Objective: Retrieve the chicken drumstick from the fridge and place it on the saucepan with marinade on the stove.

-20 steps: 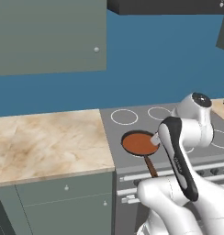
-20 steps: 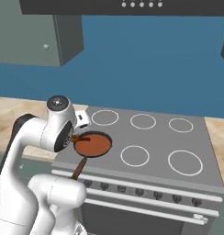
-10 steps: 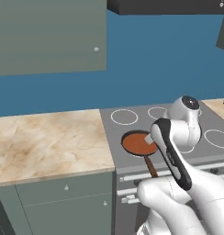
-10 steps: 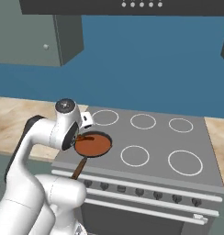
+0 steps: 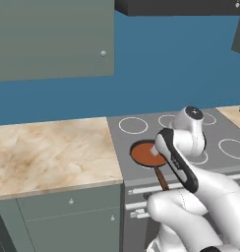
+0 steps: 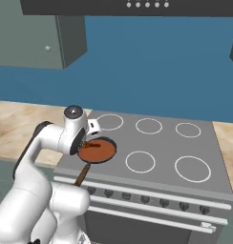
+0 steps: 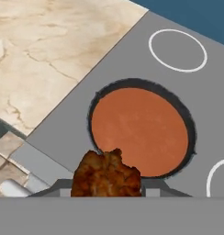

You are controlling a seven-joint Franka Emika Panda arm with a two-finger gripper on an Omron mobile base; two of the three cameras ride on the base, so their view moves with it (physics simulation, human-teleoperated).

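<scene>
Chicken drumstick [image 7: 107, 173] is held in the half-closed gripper [image 7: 107, 190], at the near-left rim of the saucepan [image 7: 142, 131] on the stove [image 6: 156, 143]. Probably light, firm, greasy; best gripped mid-body.

Arm [image 6: 47, 138] bent forward, fingers [image 7: 63, 187] part-closed.

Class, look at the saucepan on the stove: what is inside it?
The saucepan holds flat reddish-brown marinade. The held chicken drumstick covers its near rim; the pan's bottom is hidden under the liquid.
</scene>
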